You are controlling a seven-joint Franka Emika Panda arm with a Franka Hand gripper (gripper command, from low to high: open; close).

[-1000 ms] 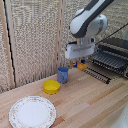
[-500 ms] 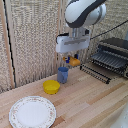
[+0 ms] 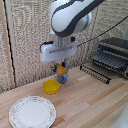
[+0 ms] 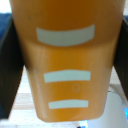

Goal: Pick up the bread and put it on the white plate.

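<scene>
One small loaf [image 3: 62, 71], pinched in my hand [image 3: 61, 69] above the counter [image 3: 95, 100], just over the blue cup. Up close it looks smooth and rigid, probably light plastic and a bit slippery, so I'd say gripping its long flat sides is right. The white dish [image 3: 32, 111] sits nearby.

No readable text, label or number anywhere.
</scene>
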